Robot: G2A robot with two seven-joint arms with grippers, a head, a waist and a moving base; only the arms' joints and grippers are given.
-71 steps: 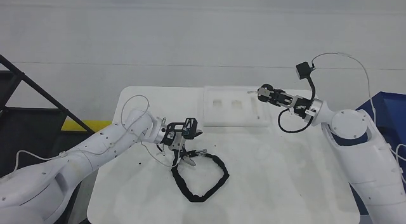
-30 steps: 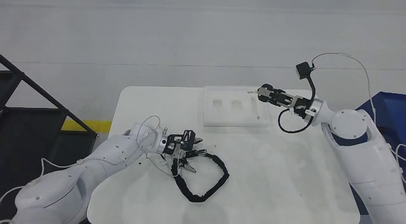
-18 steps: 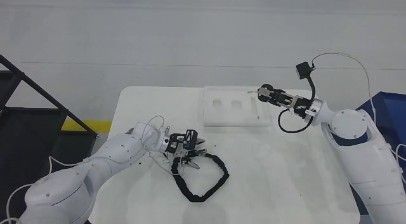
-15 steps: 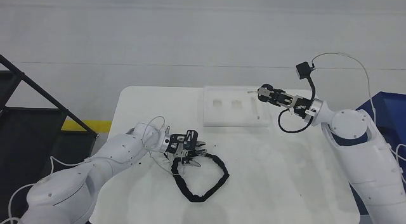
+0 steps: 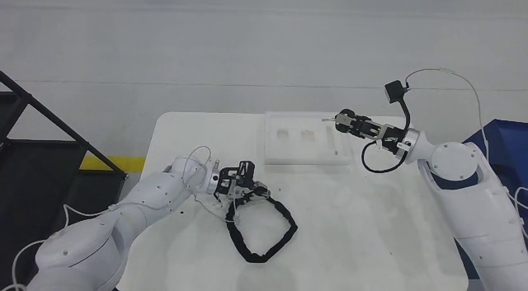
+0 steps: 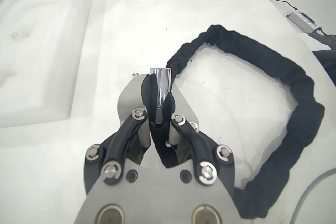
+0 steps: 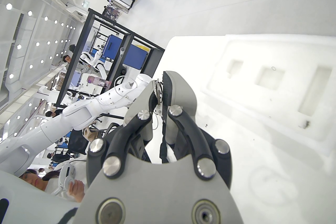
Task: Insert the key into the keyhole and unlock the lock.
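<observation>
Beside the near corner of the foam tray (image 6: pixel 39 51), the left gripper (image 6: pixel 157 101) is closed on the lock (image 6: pixel 160 80), at its chrome cylinder. Over the tray's far corner, the right gripper (image 7: pixel 159 96) pinches the key (image 7: pixel 157 88). I would hold the cylinder steady, its end turned toward the key, before approaching.

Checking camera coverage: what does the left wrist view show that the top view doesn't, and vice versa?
Left wrist view adds: chrome lock cylinder clamped between the fingers of the left gripper. Top view adds: right gripper holding the key by the foam tray's far corner. Both: black sleeved chain looped on the table, the foam tray, left gripper at the chain's end.
</observation>
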